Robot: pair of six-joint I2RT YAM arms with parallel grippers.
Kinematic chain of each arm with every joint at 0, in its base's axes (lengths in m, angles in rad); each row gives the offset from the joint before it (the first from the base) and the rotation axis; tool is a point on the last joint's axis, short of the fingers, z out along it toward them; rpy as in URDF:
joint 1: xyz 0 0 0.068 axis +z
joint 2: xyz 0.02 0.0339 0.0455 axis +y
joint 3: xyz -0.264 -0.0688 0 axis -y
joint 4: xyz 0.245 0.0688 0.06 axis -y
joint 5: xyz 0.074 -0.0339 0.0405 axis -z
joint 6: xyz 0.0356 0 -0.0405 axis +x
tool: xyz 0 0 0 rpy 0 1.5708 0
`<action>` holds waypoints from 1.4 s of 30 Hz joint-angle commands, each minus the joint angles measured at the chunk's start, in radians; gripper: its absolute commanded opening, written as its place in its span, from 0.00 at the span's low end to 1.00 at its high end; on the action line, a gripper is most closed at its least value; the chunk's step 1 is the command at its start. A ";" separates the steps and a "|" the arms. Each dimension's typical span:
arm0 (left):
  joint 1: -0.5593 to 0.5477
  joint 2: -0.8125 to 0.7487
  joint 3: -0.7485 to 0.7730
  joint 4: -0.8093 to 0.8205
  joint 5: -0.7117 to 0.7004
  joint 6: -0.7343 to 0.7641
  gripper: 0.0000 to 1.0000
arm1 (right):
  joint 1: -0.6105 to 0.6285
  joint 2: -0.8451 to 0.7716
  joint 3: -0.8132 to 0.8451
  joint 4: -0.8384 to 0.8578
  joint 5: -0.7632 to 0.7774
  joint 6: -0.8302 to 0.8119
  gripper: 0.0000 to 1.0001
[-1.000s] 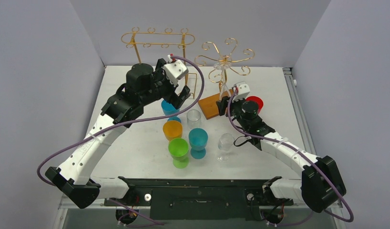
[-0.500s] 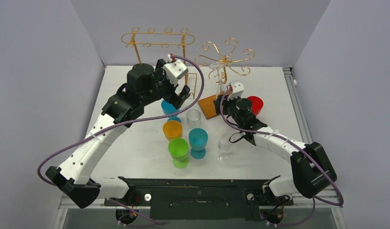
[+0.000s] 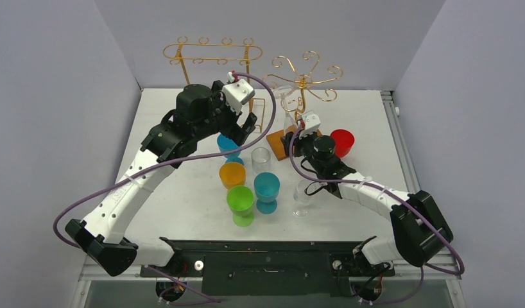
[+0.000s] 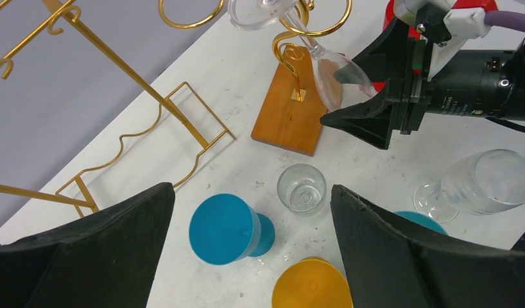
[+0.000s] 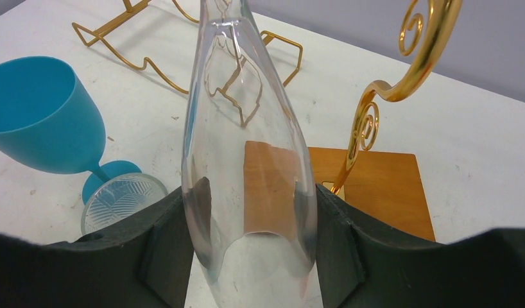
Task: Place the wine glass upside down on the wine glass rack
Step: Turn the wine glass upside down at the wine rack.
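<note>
The clear tulip-shaped wine glass (image 5: pixel 247 160), foot uppermost, is gripped by its bowl in the right gripper (image 3: pixel 296 138) just in front of the gold scrolled-wire rack (image 3: pixel 303 78), having been carried leftward along it over the last second, while the left gripper (image 4: pixel 250 212) is held wide apart, unladen, left of the rack.

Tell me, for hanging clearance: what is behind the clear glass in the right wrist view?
Behind the clear wine glass, clamped in the right gripper, lie the rack's wooden base and a gold scroll. The fingers hide whatever lies beneath its rim.
</note>
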 commanded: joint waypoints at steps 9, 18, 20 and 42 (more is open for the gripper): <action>-0.002 0.043 0.086 -0.019 -0.090 -0.032 0.88 | 0.020 -0.110 -0.131 0.207 -0.025 -0.100 0.17; -0.005 0.068 0.113 -0.035 -0.092 -0.041 0.88 | 0.017 -0.099 -0.172 0.299 0.021 -0.032 0.18; -0.005 0.066 0.111 -0.036 -0.104 -0.040 0.88 | 0.017 -0.084 -0.176 0.324 0.021 -0.019 0.18; -0.006 0.104 0.175 -0.041 -0.103 -0.057 0.95 | 0.001 -0.003 -0.223 0.438 0.021 0.067 0.73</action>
